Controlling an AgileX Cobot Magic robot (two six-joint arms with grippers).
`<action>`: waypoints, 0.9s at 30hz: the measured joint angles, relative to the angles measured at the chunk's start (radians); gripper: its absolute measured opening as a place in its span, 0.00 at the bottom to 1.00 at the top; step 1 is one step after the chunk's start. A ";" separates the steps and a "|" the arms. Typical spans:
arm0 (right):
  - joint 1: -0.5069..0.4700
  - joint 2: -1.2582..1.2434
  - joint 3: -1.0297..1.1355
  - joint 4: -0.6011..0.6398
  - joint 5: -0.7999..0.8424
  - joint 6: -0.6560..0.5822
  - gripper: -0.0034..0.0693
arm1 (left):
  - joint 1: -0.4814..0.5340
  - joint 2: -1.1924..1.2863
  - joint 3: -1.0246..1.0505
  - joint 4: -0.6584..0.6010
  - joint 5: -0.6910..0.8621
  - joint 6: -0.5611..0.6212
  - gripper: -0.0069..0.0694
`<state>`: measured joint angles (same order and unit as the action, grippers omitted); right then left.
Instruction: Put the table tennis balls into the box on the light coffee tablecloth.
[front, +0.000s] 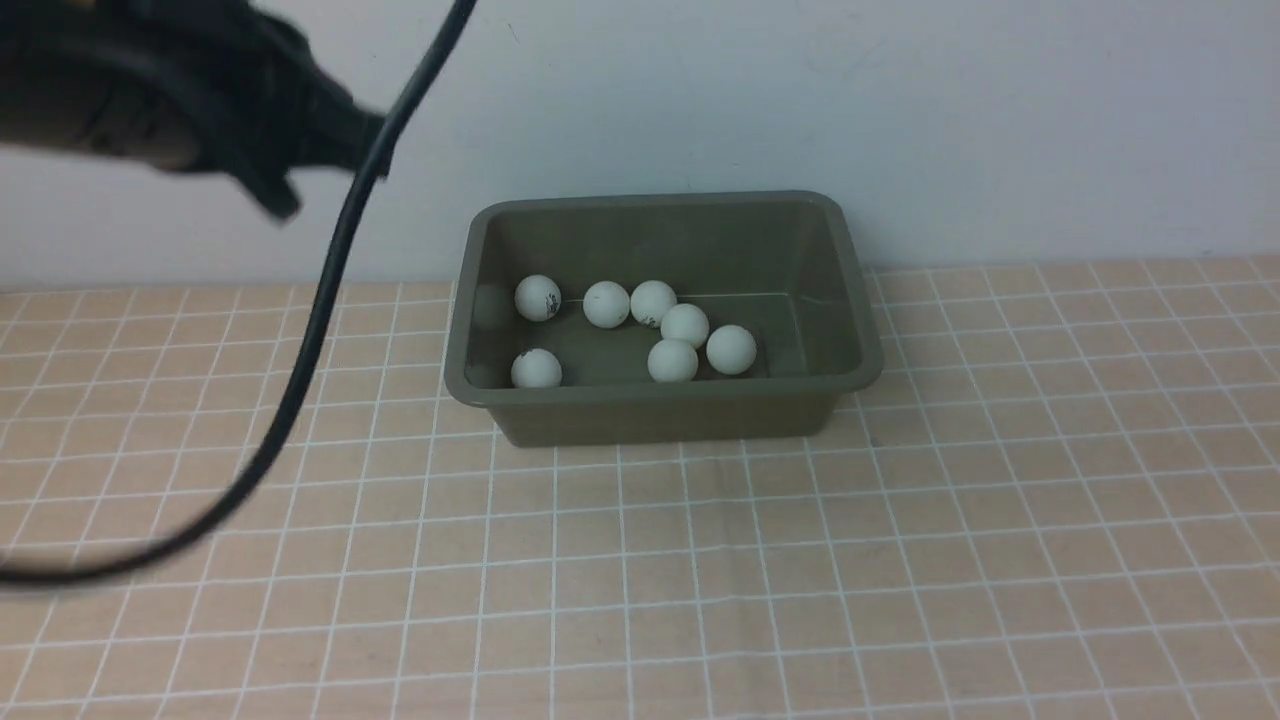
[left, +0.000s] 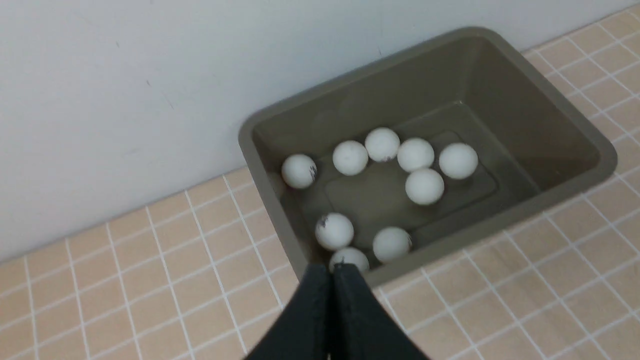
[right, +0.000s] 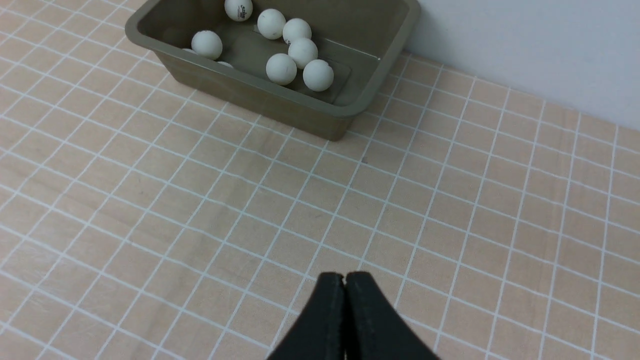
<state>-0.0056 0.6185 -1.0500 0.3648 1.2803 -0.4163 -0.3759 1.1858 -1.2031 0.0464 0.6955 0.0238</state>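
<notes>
The olive-green box (front: 660, 420) stands at the back of the light coffee tablecloth (front: 900, 560), near the wall. Several white table tennis balls (front: 685, 325) lie on its floor, and none shows on the cloth. My left arm (front: 200, 90) is a dark blur high at the upper left. In the left wrist view my left gripper (left: 331, 267) is shut and empty, its tips just before the box's (left: 525, 100) near rim, above the balls (left: 424, 186). My right gripper (right: 344, 275) is shut and empty over bare cloth, well away from the box (right: 260, 97) and its balls (right: 281, 68).
A black cable (front: 320, 300) hangs from the left arm and loops down over the left part of the cloth. A pale wall (front: 900, 100) rises right behind the box.
</notes>
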 joint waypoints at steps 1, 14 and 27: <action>0.000 0.000 0.000 -0.003 0.000 0.000 0.02 | 0.000 -0.039 0.059 -0.006 -0.027 -0.001 0.00; 0.000 0.000 0.000 -0.013 0.000 -0.001 0.02 | 0.000 -0.182 0.560 -0.056 -0.337 -0.049 0.00; 0.002 -0.151 0.239 0.035 -0.303 -0.126 0.02 | 0.000 -0.413 0.857 -0.074 -0.628 -0.037 0.00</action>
<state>-0.0033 0.4679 -0.8107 0.3996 0.9778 -0.5427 -0.3759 0.7725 -0.3461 -0.0272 0.0670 -0.0134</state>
